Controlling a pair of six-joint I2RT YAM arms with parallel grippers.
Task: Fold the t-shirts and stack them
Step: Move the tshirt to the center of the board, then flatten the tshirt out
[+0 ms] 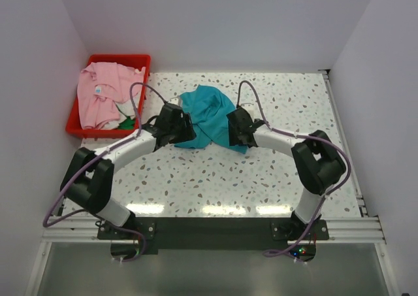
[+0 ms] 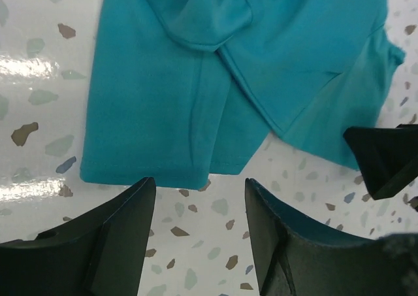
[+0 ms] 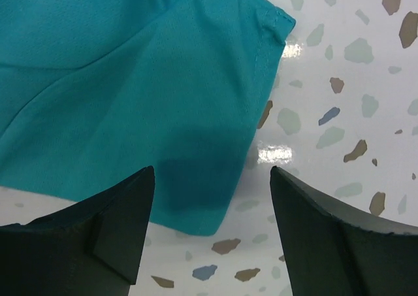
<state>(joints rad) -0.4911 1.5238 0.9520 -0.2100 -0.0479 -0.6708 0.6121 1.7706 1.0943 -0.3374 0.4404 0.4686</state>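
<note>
A teal t-shirt [image 1: 210, 116] lies crumpled on the speckled table, between my two grippers. My left gripper [image 1: 186, 131] is open and empty at the shirt's left edge; in the left wrist view [image 2: 199, 201] its jaws stand just short of a hem of the teal cloth [image 2: 163, 119]. My right gripper [image 1: 230, 131] is open and empty at the shirt's right edge; in the right wrist view [image 3: 212, 191] a corner of the teal shirt [image 3: 144, 93] lies between and ahead of its jaws. A light pink t-shirt [image 1: 101, 93] lies in the red bin.
The red plastic bin [image 1: 140, 62] stands at the table's back left corner and also holds some green and white cloth [image 1: 125, 121]. White walls close in the table on three sides. The right gripper's finger [image 2: 385, 155] shows in the left wrist view.
</note>
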